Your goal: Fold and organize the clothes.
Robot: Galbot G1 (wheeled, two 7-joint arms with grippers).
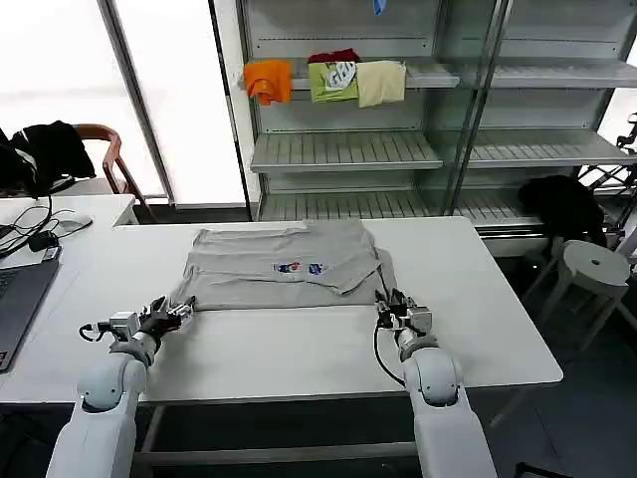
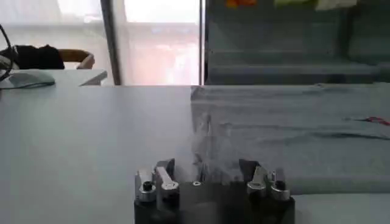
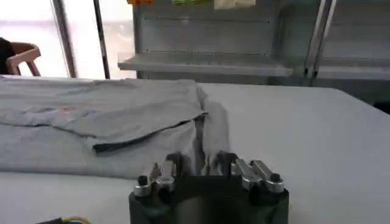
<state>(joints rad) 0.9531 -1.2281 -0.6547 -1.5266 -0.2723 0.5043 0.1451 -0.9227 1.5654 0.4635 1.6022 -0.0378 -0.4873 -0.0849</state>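
A light grey short-sleeved shirt [image 1: 249, 287] lies partly folded across the far half of the white table [image 1: 299, 354], its small coloured chest print [image 1: 300, 268] facing up. My left gripper [image 1: 184, 310] sits low on the table at the shirt's near left corner. In the left wrist view that gripper [image 2: 208, 165] is closed, with the shirt's [image 2: 292, 128] edge between its fingers. My right gripper [image 1: 390, 303] rests at the near right corner. Seen from the right wrist, this gripper [image 3: 196, 159] is closed on a ridge of the shirt [image 3: 122, 115].
Orange [image 1: 268, 80], green [image 1: 332, 79] and cream [image 1: 381, 82] folded clothes lie on the metal shelf behind the table. A laptop [image 1: 15, 299] and cables sit on a desk to the left. A white stool [image 1: 592, 267] and a black garment [image 1: 562, 204] are on the right.
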